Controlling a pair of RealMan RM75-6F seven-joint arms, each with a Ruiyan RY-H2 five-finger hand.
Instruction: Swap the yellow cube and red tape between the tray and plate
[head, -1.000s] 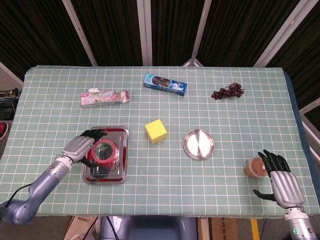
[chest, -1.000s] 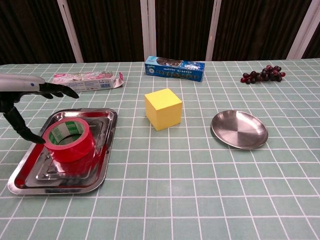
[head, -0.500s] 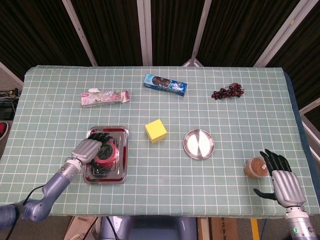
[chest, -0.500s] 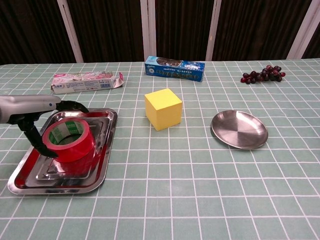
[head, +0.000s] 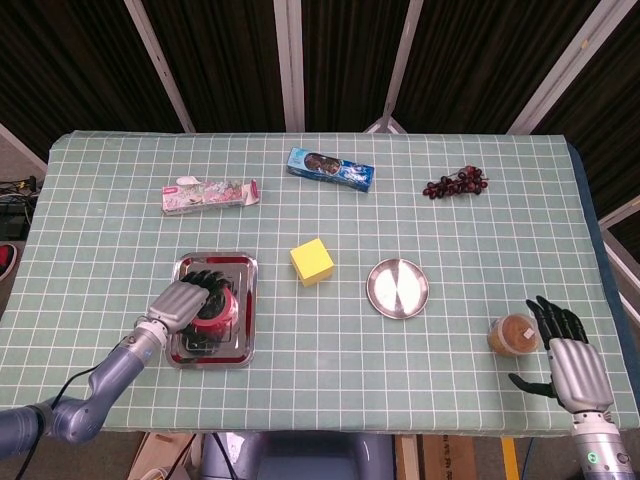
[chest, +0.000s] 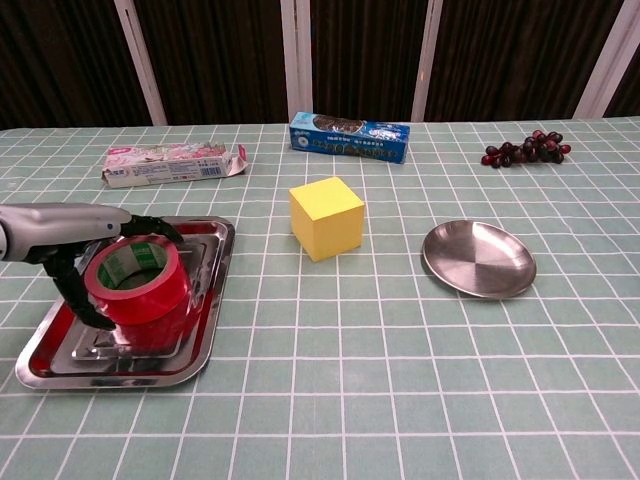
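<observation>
Red tape flat in tray, hole upward, left hand around it

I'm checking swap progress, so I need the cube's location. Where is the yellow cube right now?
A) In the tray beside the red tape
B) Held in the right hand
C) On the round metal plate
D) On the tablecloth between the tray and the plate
D: the yellow cube stands on the tablecloth, apart from both the tray and the bare plate.
</observation>
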